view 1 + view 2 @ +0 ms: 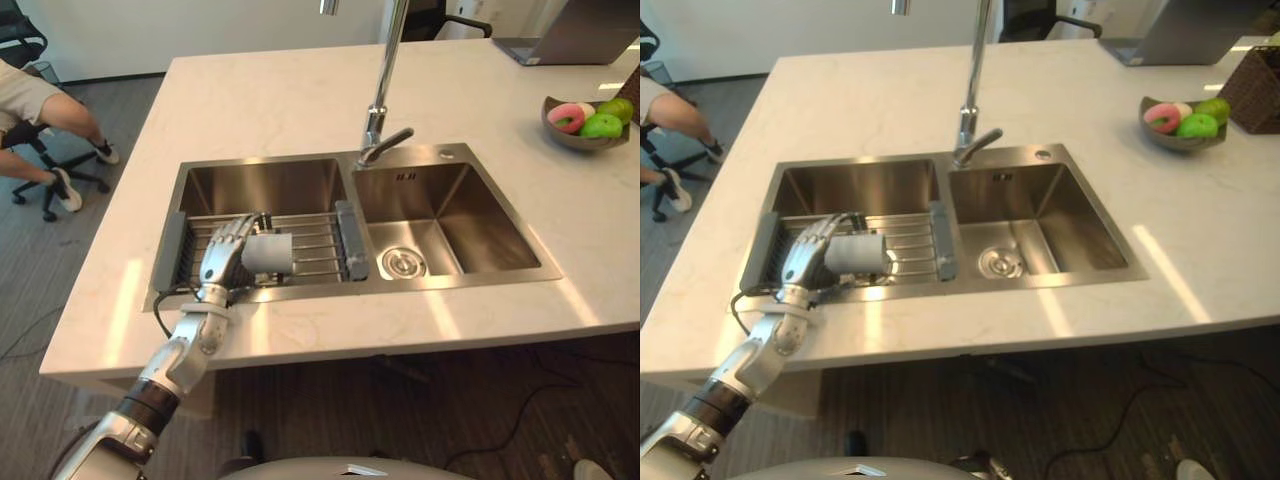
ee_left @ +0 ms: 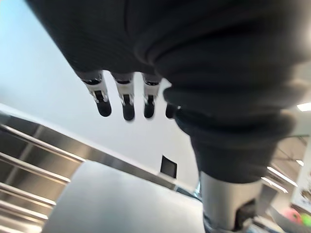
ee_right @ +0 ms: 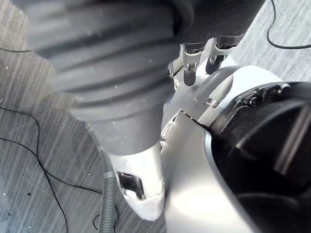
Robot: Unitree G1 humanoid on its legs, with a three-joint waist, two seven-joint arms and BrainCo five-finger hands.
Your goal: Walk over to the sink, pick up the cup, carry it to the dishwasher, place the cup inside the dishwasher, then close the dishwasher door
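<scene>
Though straight, left fingers (image 2: 127,104) beside cup (image 1: 268,252)

No text, number or sign is showing clearly enough to read. A small dark mark (image 1: 405,177) is sitting on the back wall of the right sink basin (image 1: 480,215), just right of the frame's centre, but it is too small to make out.
</scene>
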